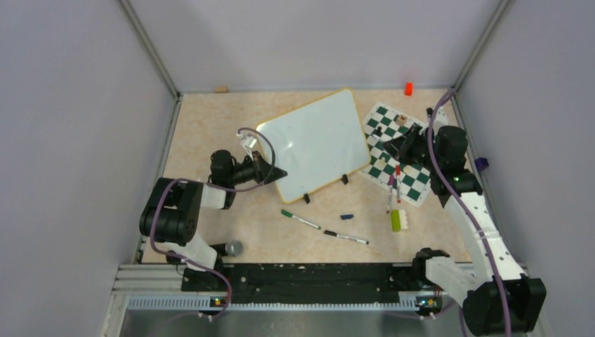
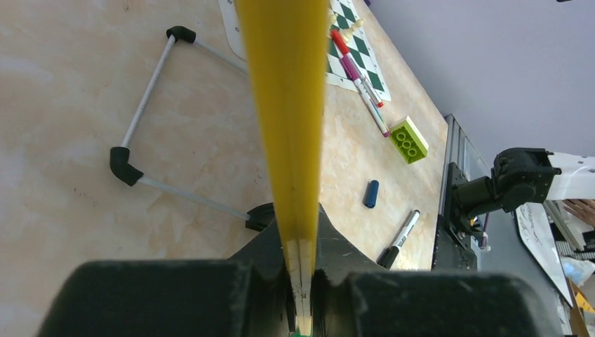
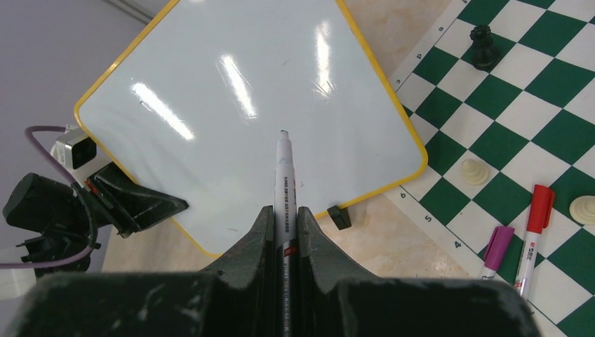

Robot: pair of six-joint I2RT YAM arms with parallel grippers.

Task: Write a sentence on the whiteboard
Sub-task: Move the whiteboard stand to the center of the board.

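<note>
Currently, treat whiteboard (image 1: 316, 144) as light, stiff, slick-faced, apt to slide; propped mid-worktop (image 1: 210, 126) beside chessboard (image 1: 414, 182). Hold by yellow rim (image 2: 288, 105), as clamped in left tool (image 2: 302, 281). With marker (image 3: 284, 182) pinched in right tool (image 3: 284, 214), press lightly.

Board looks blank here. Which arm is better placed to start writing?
Right. The right hand grips a white marker, bare tip aimed at the blank white rectangular whiteboard. The left hand is clamped on its yellow rim, apparently shifting it.

Left fingers (image 2: 340, 256) clamp the whiteboard (image 2: 288, 105) by its yellow edge.
</note>
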